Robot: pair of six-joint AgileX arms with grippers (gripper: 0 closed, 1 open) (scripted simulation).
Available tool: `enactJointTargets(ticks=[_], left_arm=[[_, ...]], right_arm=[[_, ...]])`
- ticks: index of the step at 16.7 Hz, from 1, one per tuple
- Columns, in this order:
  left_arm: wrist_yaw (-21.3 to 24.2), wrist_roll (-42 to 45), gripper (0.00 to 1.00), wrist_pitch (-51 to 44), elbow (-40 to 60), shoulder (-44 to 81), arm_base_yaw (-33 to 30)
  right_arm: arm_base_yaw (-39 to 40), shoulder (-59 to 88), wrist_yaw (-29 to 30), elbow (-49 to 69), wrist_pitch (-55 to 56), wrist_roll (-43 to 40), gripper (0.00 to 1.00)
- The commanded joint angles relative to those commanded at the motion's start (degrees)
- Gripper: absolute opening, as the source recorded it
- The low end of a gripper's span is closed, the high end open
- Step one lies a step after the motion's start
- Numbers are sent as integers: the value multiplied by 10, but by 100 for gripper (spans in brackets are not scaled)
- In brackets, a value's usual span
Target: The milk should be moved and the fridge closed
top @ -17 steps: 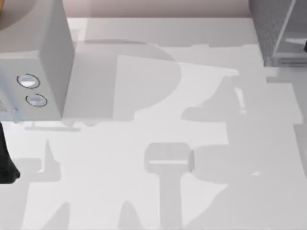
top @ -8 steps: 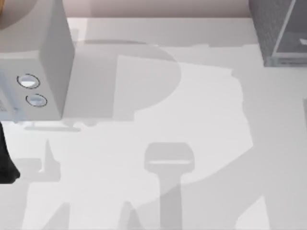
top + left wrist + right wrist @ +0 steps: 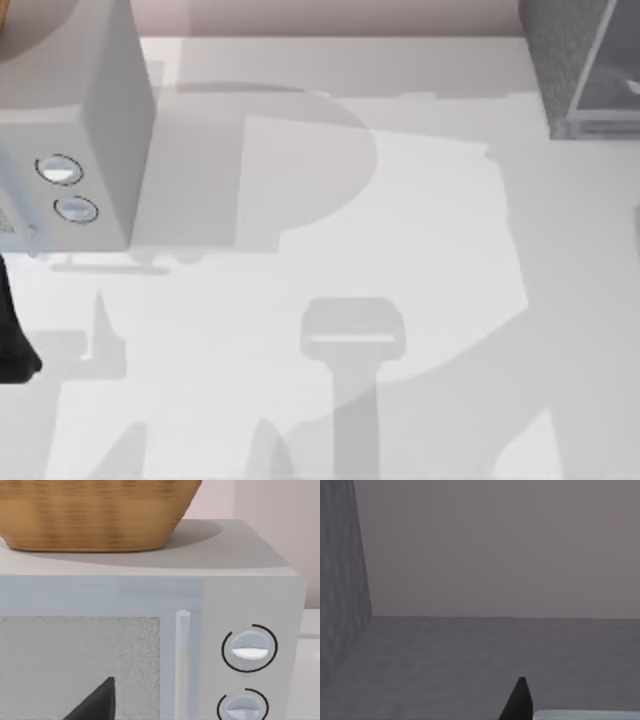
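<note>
Right gripper (image 3: 520, 700) sits inside the fridge (image 3: 570, 60), low over its grey floor, with the speckled wall (image 3: 340, 580) off to one side. We cannot tell whether it is released, clenched or grasping anything. A pale strip (image 3: 585, 715) lies just beside its tip. That may be the milk's top, but we cannot tell, so the milk's spot stays uncertain. The fridge is at the table's (image 3: 400, 200) far right corner, and its door panel (image 3: 610, 90) looks swung out, not shut.

Our read is that the milk move is the step in hand. To do it well, we keep the carton upright, stay clear of the wall and door edge, then push the door flush.

Left gripper (image 3: 97, 702) is parked at the left edge, facing the dial box (image 3: 90, 100) that carries a basket (image 3: 95, 515). Its grip we cannot tell either.
</note>
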Motion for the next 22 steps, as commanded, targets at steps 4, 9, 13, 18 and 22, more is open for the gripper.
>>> enactJointTargets(ticks=[4,9,13,18,22], left_arm=[[0,0,100,0,0,0,0],[0,0,100,0,0,0,0],[0,0,100,0,0,0,0],[0,0,100,0,0,0,0],[0,0,100,0,0,0,0]], right_arm=[[0,0,0,0,0,0,23],[0,0,0,0,0,0,60],[0,0,0,0,0,0,90],[0,0,0,0,0,0,100],[0,0,0,0,0,0,100]])
